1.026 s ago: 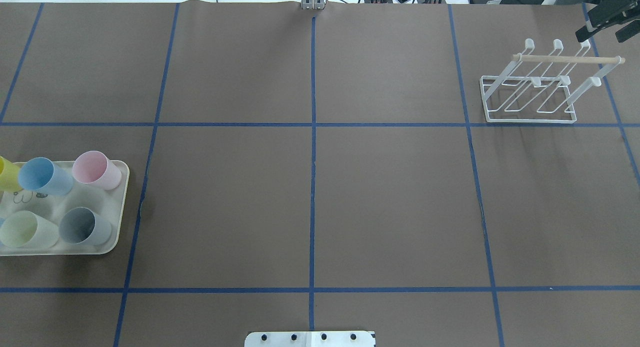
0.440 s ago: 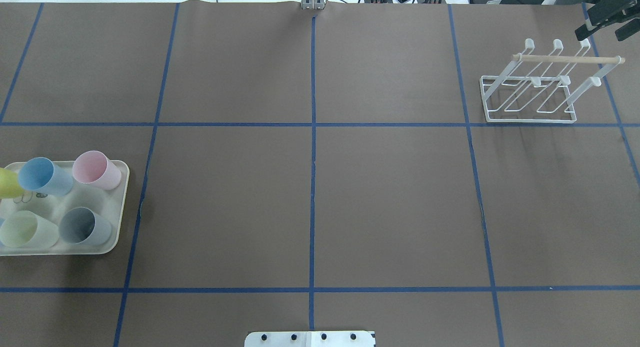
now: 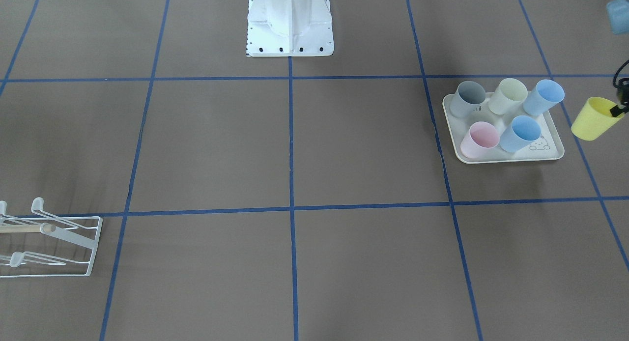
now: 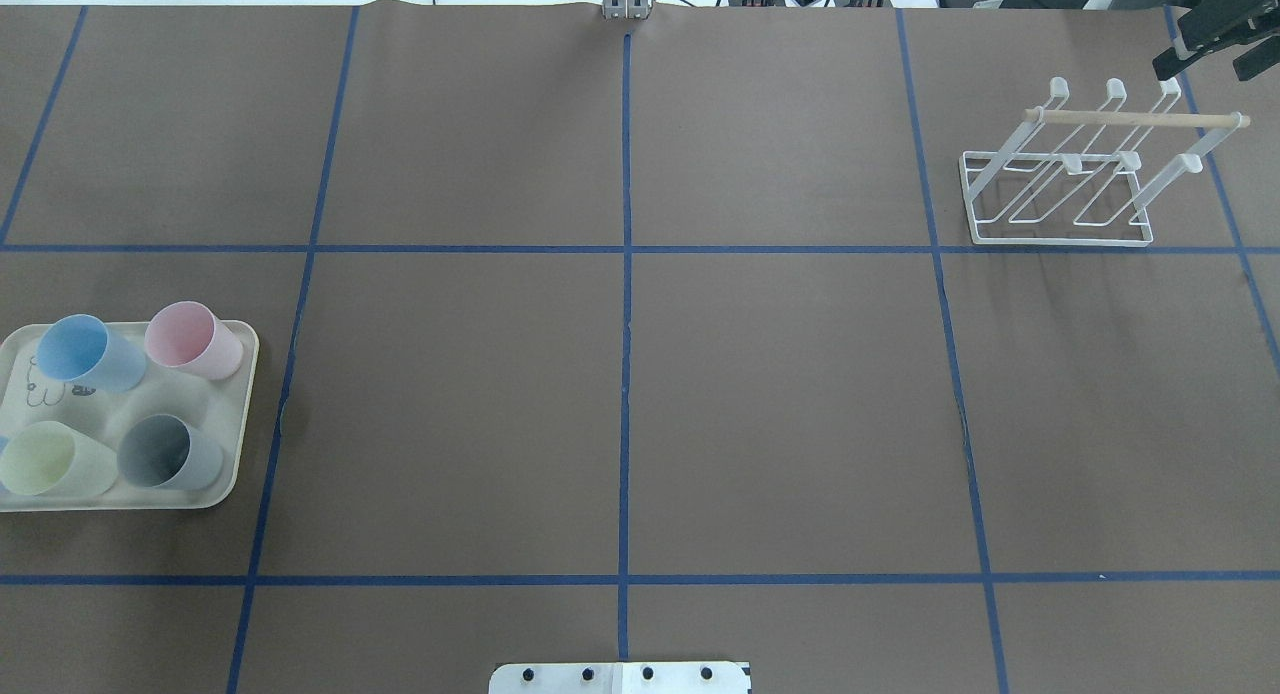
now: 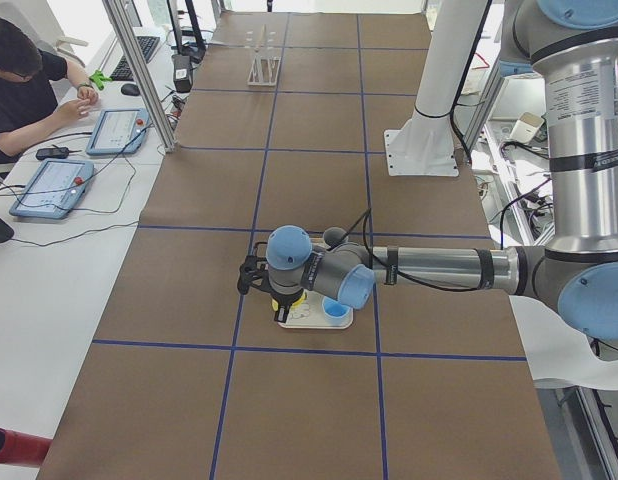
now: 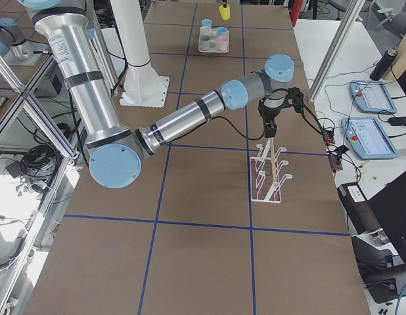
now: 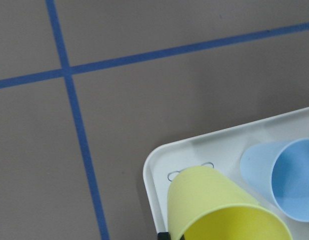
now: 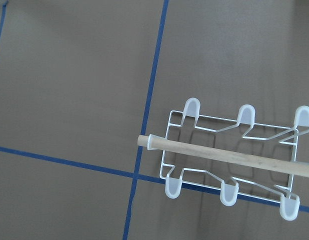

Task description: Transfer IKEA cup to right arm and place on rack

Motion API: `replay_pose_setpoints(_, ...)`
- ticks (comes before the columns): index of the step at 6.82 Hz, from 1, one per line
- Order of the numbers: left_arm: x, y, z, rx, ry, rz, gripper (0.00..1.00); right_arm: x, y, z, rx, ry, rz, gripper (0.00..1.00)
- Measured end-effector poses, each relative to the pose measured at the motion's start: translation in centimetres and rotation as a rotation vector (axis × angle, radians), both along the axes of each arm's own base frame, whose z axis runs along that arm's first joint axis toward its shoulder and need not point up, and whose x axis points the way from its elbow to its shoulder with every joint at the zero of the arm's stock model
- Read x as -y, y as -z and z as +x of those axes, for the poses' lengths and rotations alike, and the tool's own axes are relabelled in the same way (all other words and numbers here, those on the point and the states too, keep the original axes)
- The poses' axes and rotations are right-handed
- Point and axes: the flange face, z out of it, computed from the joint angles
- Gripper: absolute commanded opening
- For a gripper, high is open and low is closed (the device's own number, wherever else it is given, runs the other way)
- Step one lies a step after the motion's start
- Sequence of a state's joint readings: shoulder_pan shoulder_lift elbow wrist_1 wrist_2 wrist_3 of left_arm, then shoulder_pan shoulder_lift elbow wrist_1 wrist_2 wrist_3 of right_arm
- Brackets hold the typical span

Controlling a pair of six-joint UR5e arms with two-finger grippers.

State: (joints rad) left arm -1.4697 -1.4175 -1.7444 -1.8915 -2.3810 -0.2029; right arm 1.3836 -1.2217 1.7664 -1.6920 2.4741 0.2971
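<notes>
The IKEA cup [image 3: 593,120] is yellow and hangs tilted in the air just outside the tray's end. My left gripper [image 3: 617,110] is shut on its rim at the front-facing view's right edge. The left wrist view shows the cup [image 7: 222,210] over the tray's corner [image 7: 154,172]. It lies outside the overhead view. The white wire rack [image 4: 1060,189] with its wooden bar [image 8: 229,155] stands at the far right. My right gripper [image 4: 1205,59] hovers open above and just behind the rack, holding nothing.
The cream tray [image 4: 236,414] at the left edge holds several cups: two blue, a pink [image 4: 193,340], a pale green and a grey one [image 4: 168,452]. The robot's base plate [image 4: 620,677] sits at the near edge. A person sits at the side desk [image 5: 29,90].
The yellow cup has moved up with my left gripper and slid out of the overhead view. My right gripper has stayed still above the rack.
</notes>
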Motion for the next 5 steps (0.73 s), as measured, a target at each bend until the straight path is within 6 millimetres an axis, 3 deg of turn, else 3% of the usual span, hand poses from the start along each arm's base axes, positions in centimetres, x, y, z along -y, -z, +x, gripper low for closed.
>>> replay_pose_setpoints(2,3.0,4.0,-4.4,0.050,0.154,-0.003,0.00,0.5,1.3,-0.2,0.001,-0.005,0.016,1.00)
replay_pose_setpoints(4,4.9,8.5,-5.1,-0.020,0.343,-0.029,0.00,2.0,4.8,-0.9,-0.012,-0.019,0.064,1.00)
replay_pose_setpoints(5,5.2,10.4,-4.6,-0.086,0.449,-0.026,0.00,2.7,7.0,-1.9,-0.040,-0.044,0.085,1.00)
